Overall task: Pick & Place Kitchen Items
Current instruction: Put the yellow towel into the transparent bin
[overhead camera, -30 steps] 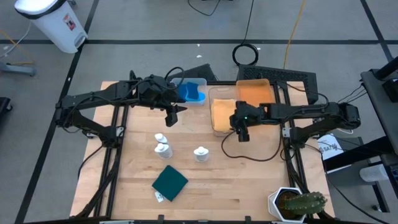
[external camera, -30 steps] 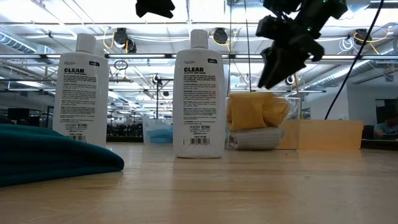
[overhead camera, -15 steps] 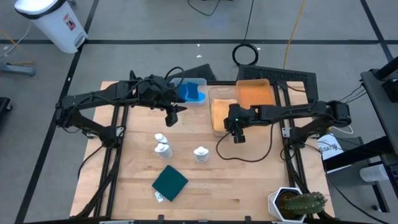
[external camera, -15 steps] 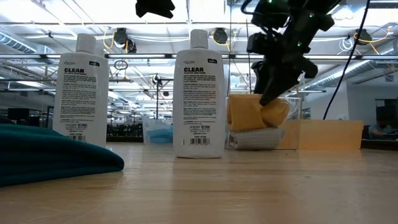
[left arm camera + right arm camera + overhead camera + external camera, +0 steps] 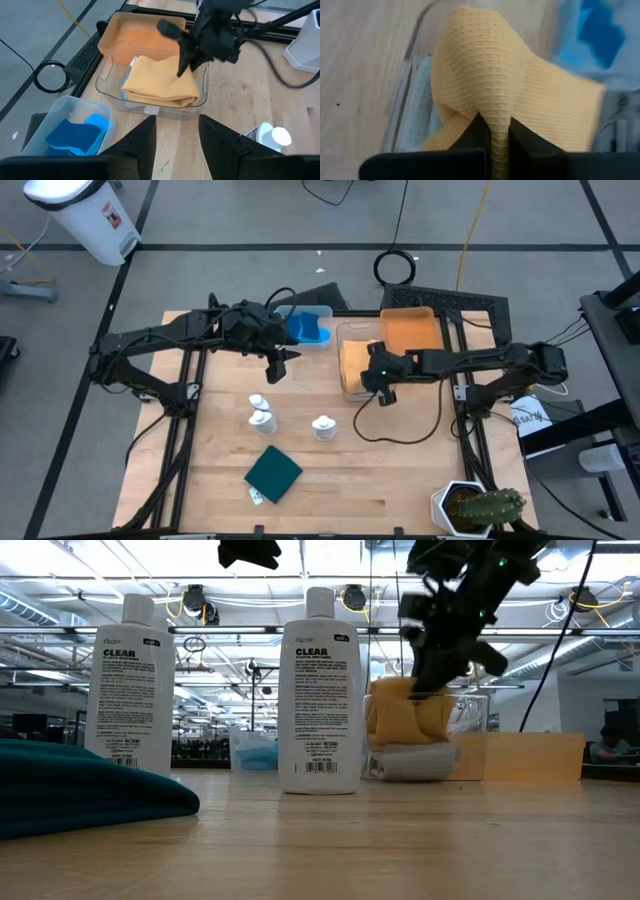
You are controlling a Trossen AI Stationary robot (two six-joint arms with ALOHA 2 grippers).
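Note:
A mustard-yellow folded cloth [image 5: 355,363] lies in a clear bin [image 5: 345,330] on top of a grey cloth [image 5: 415,760]. My right gripper [image 5: 376,388] is shut on the yellow cloth [image 5: 490,75]. My left gripper [image 5: 280,368] hovers open left of the bin, with nothing between its fingers [image 5: 145,145]. Three white bottles [image 5: 264,420] stand upright on the table's middle. Near the front, a dark green folded cloth [image 5: 273,473] lies flat. Blue cloth pieces [image 5: 308,330] lie in a second clear bin. My right gripper pinches a raised fold of the mustard cloth [image 5: 495,127] between its two fingers, near the cloth's near right edge [image 5: 182,75]. The fingers slant down from the table's right side. The rest of the cloth stays in the bin on the grey cloth.
An orange tray [image 5: 410,330] sits right of the clear bin at the far edge. A potted cactus [image 5: 485,508] stands at the near right corner. A black cable [image 5: 400,430] loops over the table under the right arm. Bare wood lies between bottles and cactus.
My right gripper has moved down and toward the table's left onto the mustard cloth, rolling at the wrist, then shut on it. A fold of the cloth now stands up between the fingers.

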